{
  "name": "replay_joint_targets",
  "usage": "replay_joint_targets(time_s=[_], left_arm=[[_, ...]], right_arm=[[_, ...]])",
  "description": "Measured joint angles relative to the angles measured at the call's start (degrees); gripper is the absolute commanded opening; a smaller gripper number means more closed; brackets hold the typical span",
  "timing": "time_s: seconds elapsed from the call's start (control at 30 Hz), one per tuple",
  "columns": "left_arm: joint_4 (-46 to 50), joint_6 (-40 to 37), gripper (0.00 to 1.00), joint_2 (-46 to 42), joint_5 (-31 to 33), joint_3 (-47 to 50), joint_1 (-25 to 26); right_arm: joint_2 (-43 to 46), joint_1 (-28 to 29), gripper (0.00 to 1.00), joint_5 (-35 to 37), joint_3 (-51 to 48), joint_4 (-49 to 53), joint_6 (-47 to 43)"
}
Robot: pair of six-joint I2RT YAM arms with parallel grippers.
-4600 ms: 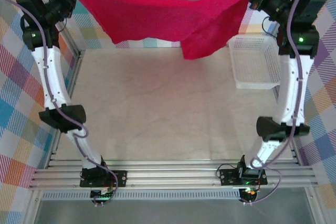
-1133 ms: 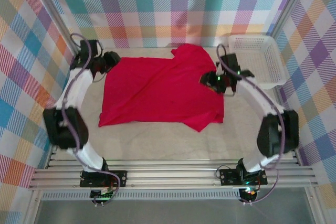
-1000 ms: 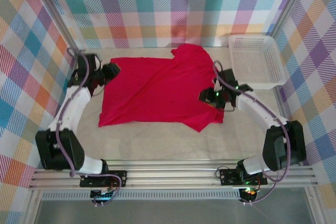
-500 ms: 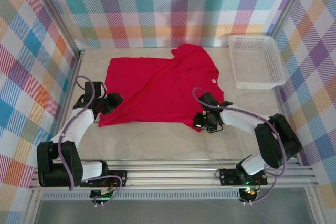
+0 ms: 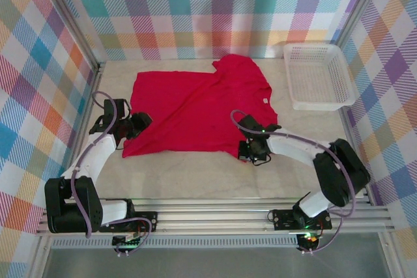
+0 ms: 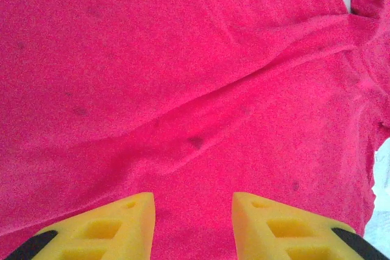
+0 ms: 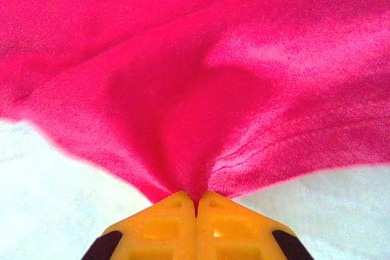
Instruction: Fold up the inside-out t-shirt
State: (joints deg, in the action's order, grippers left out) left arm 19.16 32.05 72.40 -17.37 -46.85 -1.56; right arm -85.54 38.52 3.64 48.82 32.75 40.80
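The inside-out t-shirt (image 5: pixel 195 105) is bright red and lies spread flat on the table, with a small white neck tag (image 5: pixel 266 100) at its right edge. My left gripper (image 5: pixel 141 124) is at the shirt's left edge, close to the near left corner. In the left wrist view its yellow fingers (image 6: pixel 128 223) stand apart, open (image 6: pixel 192 202) over flat red cloth (image 6: pixel 183 77). My right gripper (image 5: pixel 250 150) is at the shirt's near right corner. The right wrist view has it shut (image 7: pixel 196 196) on a pinched fold of the shirt (image 7: pixel 183 89), which puckers toward the fingertips.
A white plastic mesh basket (image 5: pixel 319 99) stands at the back right, beside the shirt. Checked walls close in the table on the left, back and right. Bare table (image 5: pixel 195 177) runs between the shirt's near hem and the arm bases.
The shirt, earlier held up stretched between both grippers, now lies flat. Both arms came from its far side to its near corners. The right gripper has shut on the near right corner.
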Motion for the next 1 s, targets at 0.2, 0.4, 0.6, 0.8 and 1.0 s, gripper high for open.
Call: replay_joint_targets(time_s=[0.2,0.4,0.6,0.8,1.0], left_arm=[[0.1,0.0,0.38,1.5,0.0,-1.4,0.0],[0.2,0.0,0.38,1.5,0.0,-1.7,0.0],[0.4,-0.1,0.38,1.6,0.0,-2.1,0.0],[0.2,-0.2,0.38,5.6,-0.2,-4.4,0.0],[-1.6,0.1,0.38,10.6,-1.4,-4.7,0.3]], right_arm=[[12.7,5.2,0.01,0.0,-4.1,2.1,5.3],[19.5,12.7,0.08,0.0,-12.1,2.6,13.7],[16.8,17.9,0.53,-1.2,-14.0,2.0,18.9],[19.4,15.3,0.65,2.4,-6.5,7.6,16.7],[29.4,-4.5,0.68,1.8,-10.9,7.4,11.1]])
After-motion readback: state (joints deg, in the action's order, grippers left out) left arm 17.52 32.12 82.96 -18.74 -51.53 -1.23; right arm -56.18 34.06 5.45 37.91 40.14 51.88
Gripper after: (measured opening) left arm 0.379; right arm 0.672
